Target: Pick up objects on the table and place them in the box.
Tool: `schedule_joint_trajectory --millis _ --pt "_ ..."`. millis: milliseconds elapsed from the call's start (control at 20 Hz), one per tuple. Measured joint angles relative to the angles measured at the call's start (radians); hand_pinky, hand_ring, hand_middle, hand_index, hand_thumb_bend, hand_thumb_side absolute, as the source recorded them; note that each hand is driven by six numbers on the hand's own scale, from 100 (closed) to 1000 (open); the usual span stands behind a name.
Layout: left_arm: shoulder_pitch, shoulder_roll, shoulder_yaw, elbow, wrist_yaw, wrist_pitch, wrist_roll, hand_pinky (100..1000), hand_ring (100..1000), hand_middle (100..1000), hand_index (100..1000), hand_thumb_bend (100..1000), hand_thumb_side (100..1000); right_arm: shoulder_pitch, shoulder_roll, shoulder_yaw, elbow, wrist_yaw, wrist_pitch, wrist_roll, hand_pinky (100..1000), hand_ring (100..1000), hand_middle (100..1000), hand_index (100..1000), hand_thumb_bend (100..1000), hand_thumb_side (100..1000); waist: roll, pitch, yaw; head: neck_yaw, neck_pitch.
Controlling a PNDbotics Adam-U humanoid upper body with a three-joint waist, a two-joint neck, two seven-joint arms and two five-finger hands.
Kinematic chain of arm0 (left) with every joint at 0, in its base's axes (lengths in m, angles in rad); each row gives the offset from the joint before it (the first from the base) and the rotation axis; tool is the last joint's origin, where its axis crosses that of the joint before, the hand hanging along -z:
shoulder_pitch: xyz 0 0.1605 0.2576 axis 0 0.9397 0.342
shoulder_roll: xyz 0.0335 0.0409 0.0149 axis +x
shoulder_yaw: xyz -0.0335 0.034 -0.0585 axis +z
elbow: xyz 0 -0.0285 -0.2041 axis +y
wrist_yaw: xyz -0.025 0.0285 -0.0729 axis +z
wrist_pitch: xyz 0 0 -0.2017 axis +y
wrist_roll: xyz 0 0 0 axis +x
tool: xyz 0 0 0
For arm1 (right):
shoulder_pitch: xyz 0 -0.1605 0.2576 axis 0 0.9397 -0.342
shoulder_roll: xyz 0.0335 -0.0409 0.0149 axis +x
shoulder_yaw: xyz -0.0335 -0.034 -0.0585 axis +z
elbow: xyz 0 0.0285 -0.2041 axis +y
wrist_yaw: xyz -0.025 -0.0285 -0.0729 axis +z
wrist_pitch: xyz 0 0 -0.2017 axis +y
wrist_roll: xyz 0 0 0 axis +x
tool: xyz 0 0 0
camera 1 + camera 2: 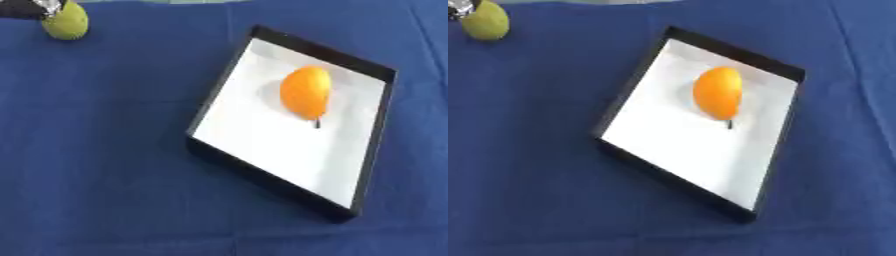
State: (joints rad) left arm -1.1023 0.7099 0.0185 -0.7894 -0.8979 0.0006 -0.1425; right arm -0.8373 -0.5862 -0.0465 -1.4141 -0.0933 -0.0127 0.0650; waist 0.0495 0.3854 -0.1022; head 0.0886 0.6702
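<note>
Left hand [44, 7] at yellow-green oval fruit [66, 23], finger state unclear; orange oval fruit [306, 92] inside black-walled, white-floored box [223, 80].

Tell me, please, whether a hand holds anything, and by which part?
It cannot be told: the left hand meets the top of the green fruit, but its fingers are cut off.

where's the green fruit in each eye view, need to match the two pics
Left eye view: the green fruit sits at the top left corner on the blue cloth, under the tip of the left hand.
Right eye view: same fruit, pushed closer to the left edge at the top.
Shared landmark: the black-rimmed box holding the orange fruit, right of centre in both.
</note>
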Motion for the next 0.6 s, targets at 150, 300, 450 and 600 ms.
schedule_joint_trajectory --millis 150,300,450,600 --pt "-0.001 0.004 0.017 0.017 -0.017 0.028 0.027 869 847 817 888 368 500 -0.004 -0.001 0.004 0.005 0.005 -0.001 0.001 971 869 826 835 100 481 0.002 0.007 -0.002 0.018 -0.007" --pt "-0.001 0.012 0.026 0.031 -0.020 0.046 0.032 868 846 817 889 362 537 -0.008 -0.001 0.005 0.006 0.008 -0.003 0.004 971 869 826 835 100 481 0.006 0.014 -0.011 0.035 -0.015" --pt "0.002 0.012 0.033 0.045 -0.017 0.056 0.024 870 848 818 890 374 572 -0.013 -0.001 0.011 0.006 0.009 -0.004 0.007 971 869 825 835 100 480 0.010 0.018 -0.020 0.047 -0.022" --pt "0.007 0.012 0.035 0.056 -0.012 0.062 0.013 871 850 820 893 390 560 -0.016 -0.001 0.014 0.006 0.009 -0.005 0.009 971 869 826 835 100 482 0.011 0.023 -0.027 0.054 -0.024"
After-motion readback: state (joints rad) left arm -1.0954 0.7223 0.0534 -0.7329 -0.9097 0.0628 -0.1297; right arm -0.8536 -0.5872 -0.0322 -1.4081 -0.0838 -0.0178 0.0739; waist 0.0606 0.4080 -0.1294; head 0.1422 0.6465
